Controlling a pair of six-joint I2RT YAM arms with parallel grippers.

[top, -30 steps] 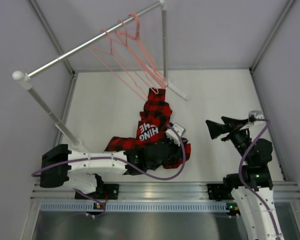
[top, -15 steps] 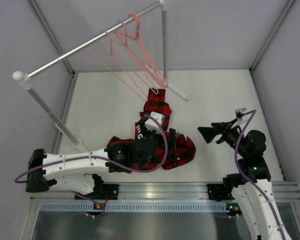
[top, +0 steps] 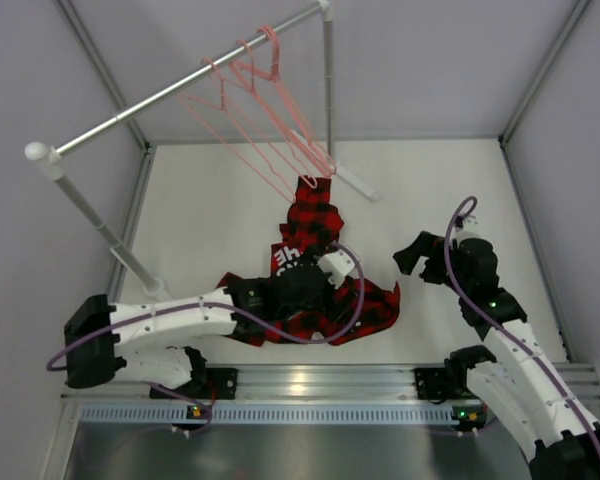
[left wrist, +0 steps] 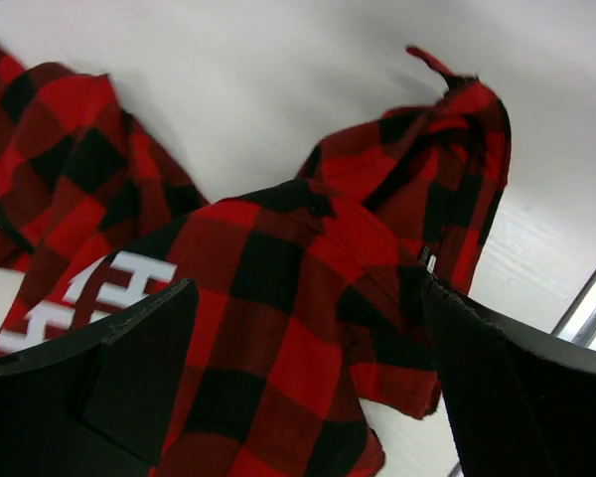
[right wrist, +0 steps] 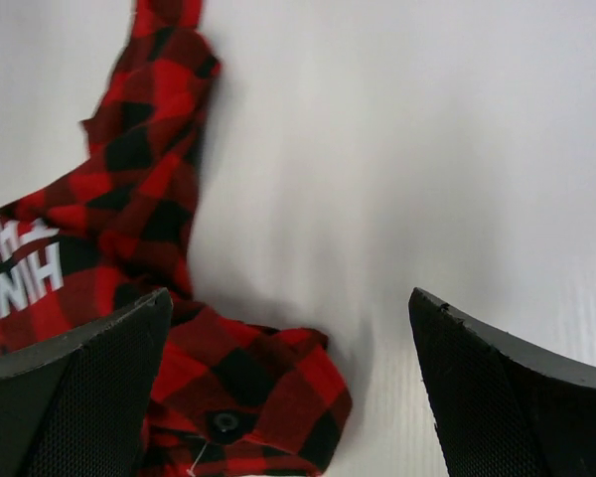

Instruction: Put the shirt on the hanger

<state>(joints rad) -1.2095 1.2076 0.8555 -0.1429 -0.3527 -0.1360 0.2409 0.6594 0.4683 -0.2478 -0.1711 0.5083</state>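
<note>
Here the left pincer [left wrist: 303, 290] gapes wide, seemingly just over the shirt [left wrist: 278, 368]; the right pincer [right wrist: 288, 298], also wide, hangs beside it.

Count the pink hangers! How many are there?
3, all hanging on the silver rail up top: a left hanger, a middle hanger and a right hanger. Their thin wires overlap, so one more could be hidden.

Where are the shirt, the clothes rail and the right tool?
shirt [top: 315, 222]: top view, plaid above the lettering.
clothes rail [top: 130, 110]: top view, mid bar.
right tool [top: 408, 255]: top view, between its fingertips.
</note>
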